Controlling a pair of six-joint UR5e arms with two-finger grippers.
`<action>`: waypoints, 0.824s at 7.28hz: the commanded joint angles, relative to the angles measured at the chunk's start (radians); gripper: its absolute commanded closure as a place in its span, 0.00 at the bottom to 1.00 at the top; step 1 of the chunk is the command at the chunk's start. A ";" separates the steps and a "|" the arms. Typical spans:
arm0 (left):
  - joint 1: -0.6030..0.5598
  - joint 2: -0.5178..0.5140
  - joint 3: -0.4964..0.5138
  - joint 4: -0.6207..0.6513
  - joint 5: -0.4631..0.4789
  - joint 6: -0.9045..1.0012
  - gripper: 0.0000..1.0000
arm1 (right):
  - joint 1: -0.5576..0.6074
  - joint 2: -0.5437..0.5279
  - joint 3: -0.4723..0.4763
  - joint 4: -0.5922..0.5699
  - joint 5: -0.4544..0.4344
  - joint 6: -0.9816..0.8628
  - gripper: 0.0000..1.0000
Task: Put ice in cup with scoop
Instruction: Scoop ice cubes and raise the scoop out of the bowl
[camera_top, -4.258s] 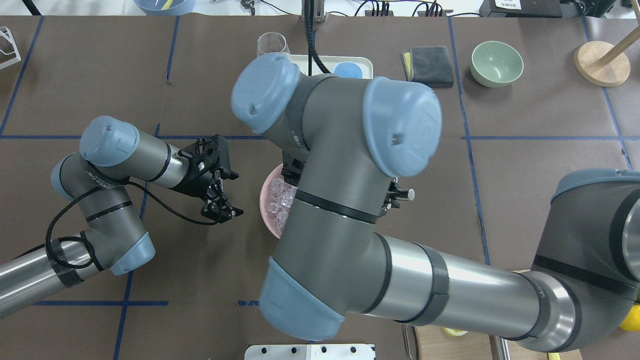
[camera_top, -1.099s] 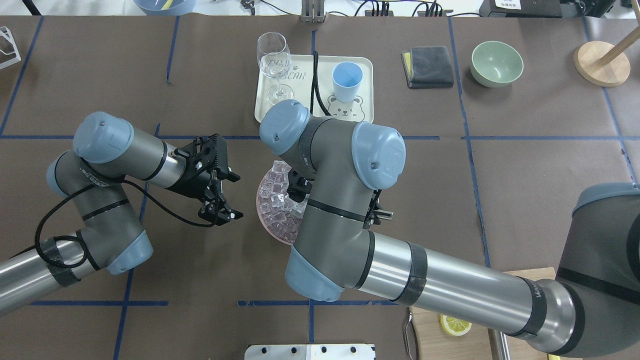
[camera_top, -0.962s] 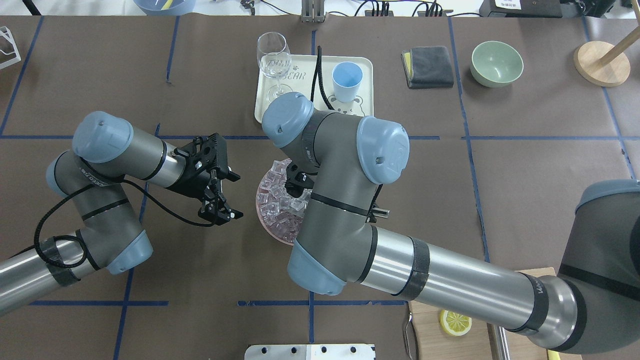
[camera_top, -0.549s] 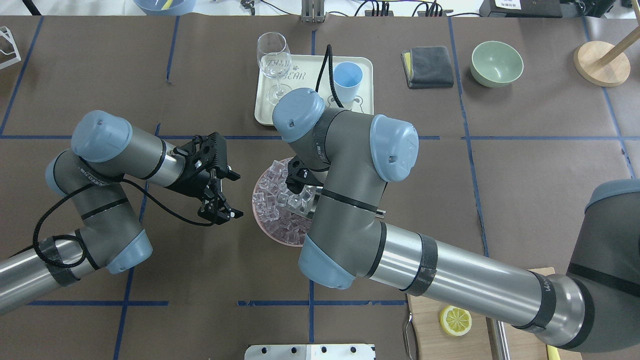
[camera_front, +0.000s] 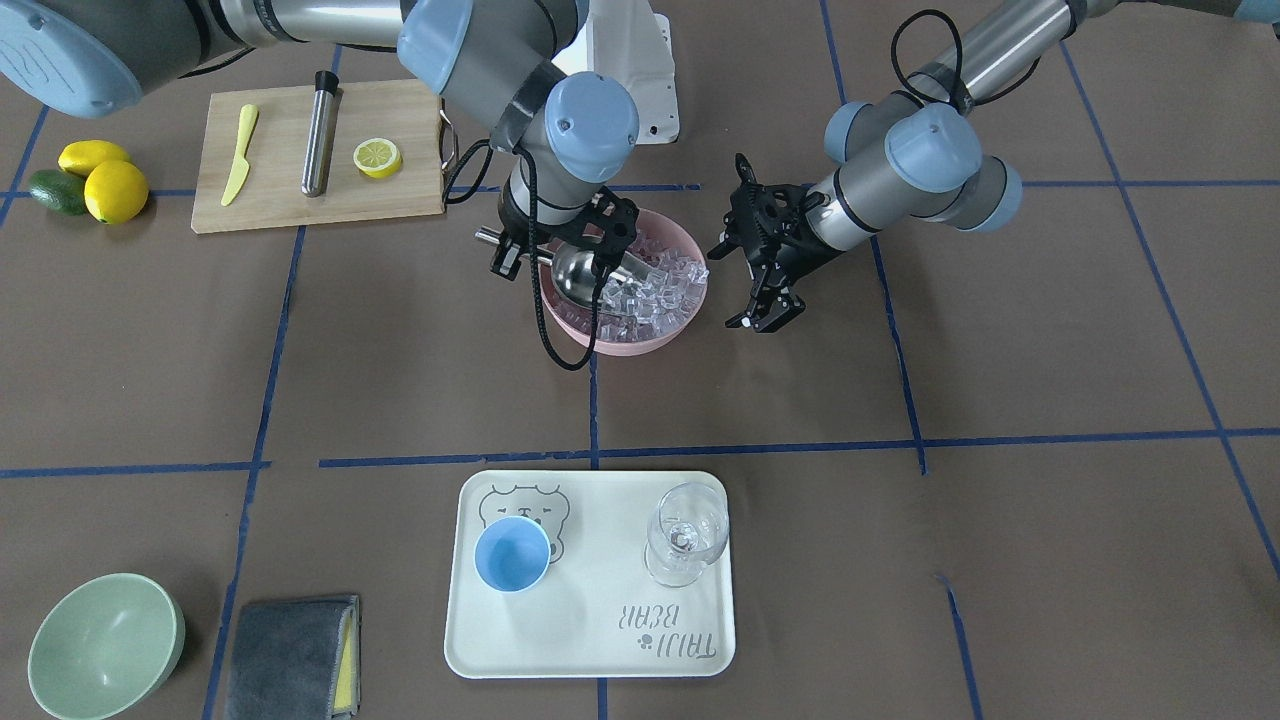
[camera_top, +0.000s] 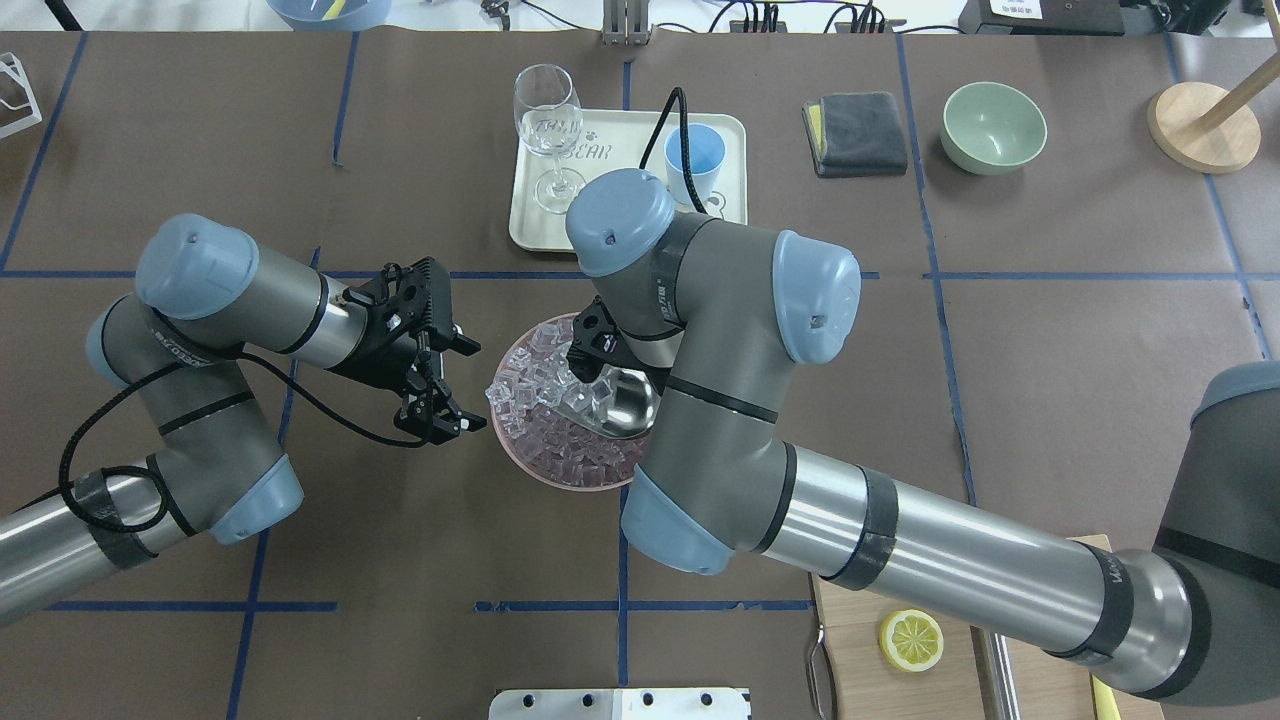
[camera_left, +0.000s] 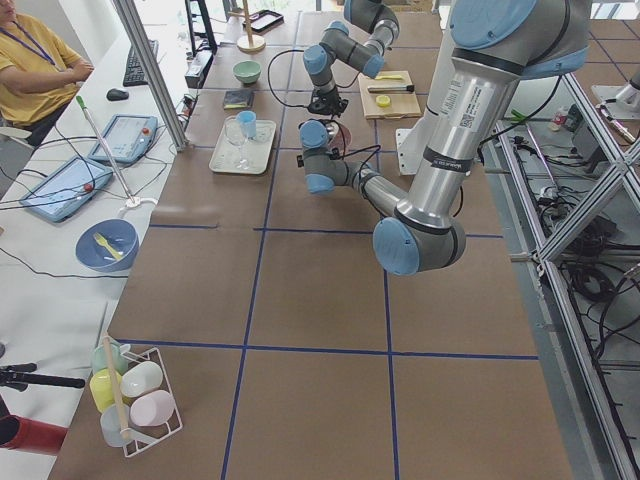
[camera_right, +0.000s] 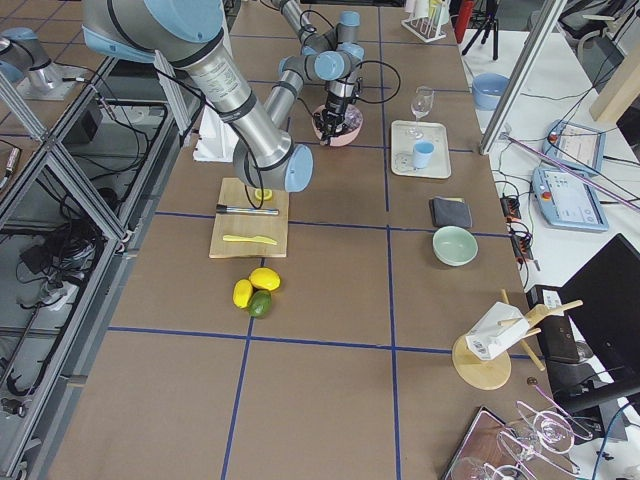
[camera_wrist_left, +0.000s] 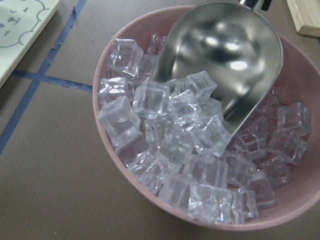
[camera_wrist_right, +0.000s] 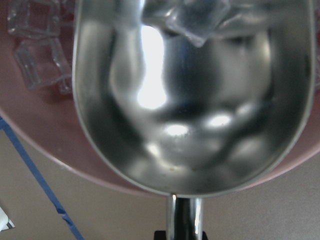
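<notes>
While the right gripper (camera_front: 553, 245) is clamping its jaws on the thin handle of the scoop (camera_front: 585, 275), the steel trough is lying inside the pink bowl (camera_front: 620, 342) with its open mouth pressing against the ice (camera_front: 655, 290). Seen from the left wrist camera, cubes are crowding at the lip of the scoop, and most of the trough is showing bare metal. From the right wrist camera, one cube is sitting just over the front edge.

Viewed from the front-facing camera, the left gripper (camera_front: 740, 285) is hovering at about three o'clock from the bowl, just beside its rim and not touching it, its jaws spread apart and holding nothing.

From that same camera, the cup (camera_front: 511, 555) is standing upright at about seven o'clock from the bowl, well apart from it, on a cream tray (camera_front: 590, 640). A wine glass (camera_front: 685, 535) is standing on the tray at three o'clock from the cup. Bowl and tray are both resting on the brown desk (camera_front: 1000, 560).
</notes>
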 joint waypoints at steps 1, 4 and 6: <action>-0.001 0.000 -0.006 0.002 -0.001 0.000 0.00 | 0.000 -0.039 0.031 0.049 0.029 0.032 1.00; -0.010 0.000 -0.006 0.002 -0.011 0.000 0.00 | 0.033 -0.042 0.057 0.050 0.101 0.033 1.00; -0.015 0.000 -0.006 0.002 -0.013 0.000 0.00 | 0.047 -0.048 0.068 0.070 0.123 0.036 1.00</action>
